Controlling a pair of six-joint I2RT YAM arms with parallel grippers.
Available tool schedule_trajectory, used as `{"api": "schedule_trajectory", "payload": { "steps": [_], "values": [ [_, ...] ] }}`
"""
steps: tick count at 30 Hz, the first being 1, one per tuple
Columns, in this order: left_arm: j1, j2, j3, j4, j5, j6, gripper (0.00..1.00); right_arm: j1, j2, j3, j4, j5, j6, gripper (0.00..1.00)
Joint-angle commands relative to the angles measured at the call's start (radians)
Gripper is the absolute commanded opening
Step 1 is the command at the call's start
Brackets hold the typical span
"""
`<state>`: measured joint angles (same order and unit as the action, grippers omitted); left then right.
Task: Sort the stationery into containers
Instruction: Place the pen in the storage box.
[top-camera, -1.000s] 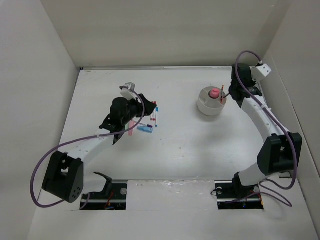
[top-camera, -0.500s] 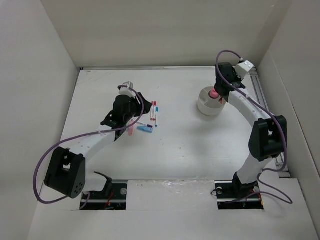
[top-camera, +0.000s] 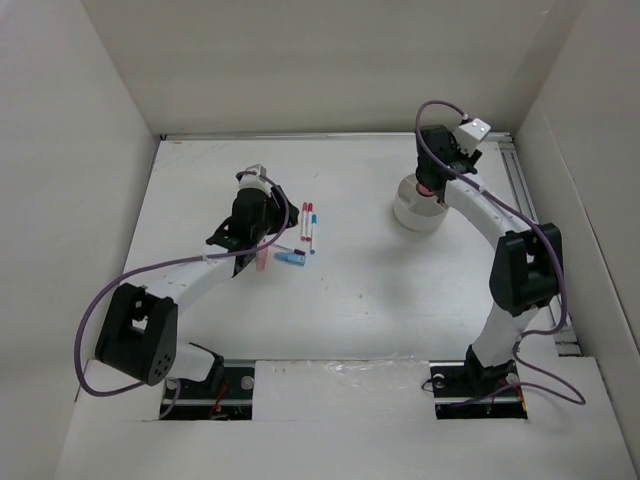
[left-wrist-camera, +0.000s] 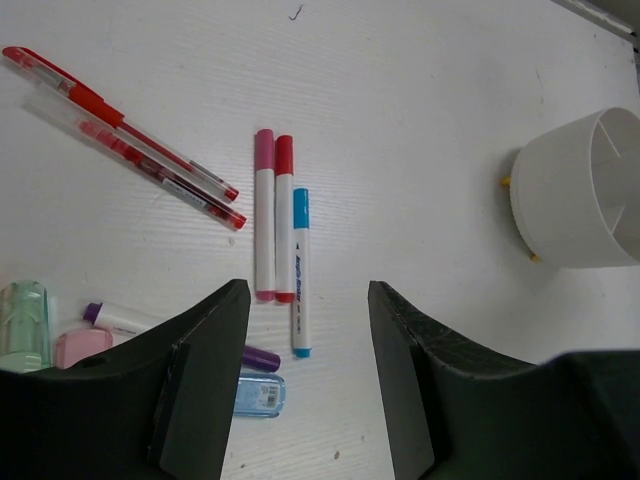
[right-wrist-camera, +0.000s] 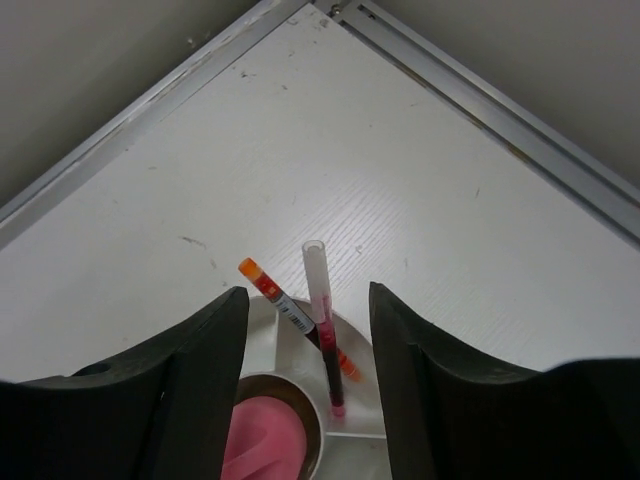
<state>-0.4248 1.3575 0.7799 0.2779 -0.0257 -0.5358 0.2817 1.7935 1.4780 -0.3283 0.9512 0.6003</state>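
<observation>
Lying side by side on the table (left-wrist-camera: 450, 100), three markers (left-wrist-camera: 284, 215) with pink, red and blue caps sit mid-frame in the left wrist view. They are just ahead of the left gripper (left-wrist-camera: 305, 297), whose jaws stand apart with nothing between them. Their long axes run top to bottom in that view, in line with the fingers, so the jaws would likely close across their narrow width. The blue one reaches lowest, its tip between the two fingers. Two red pens (left-wrist-camera: 130, 135) slant across the upper left, and pastel pieces (left-wrist-camera: 82, 345) cluster at the lower left, partly hidden behind the left finger. The tub (left-wrist-camera: 575, 200) stands at the right edge, well apart from this pile. In the right wrist view the right gripper (right-wrist-camera: 307, 292) hovers over the tub's rim, jaws spread and gripping nothing. One red pen (right-wrist-camera: 322, 330) and an orange-capped one (right-wrist-camera: 290, 315) lean in a compartment below. The left arm is plainly the nearer to the markers, so the next pick looks like its job.
</observation>
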Motion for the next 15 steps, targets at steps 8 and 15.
{"api": "schedule_trajectory", "payload": {
  "steps": [8,15],
  "values": [
    [-0.003,0.041,0.070,-0.016,-0.114,-0.021,0.45,0.013,-0.252,-0.079,0.069,-0.285,0.111,0.59],
    [-0.003,0.161,0.157,-0.078,-0.232,-0.055,0.35,0.034,-0.531,-0.396,0.254,-0.586,0.225,0.00]
  ]
}}
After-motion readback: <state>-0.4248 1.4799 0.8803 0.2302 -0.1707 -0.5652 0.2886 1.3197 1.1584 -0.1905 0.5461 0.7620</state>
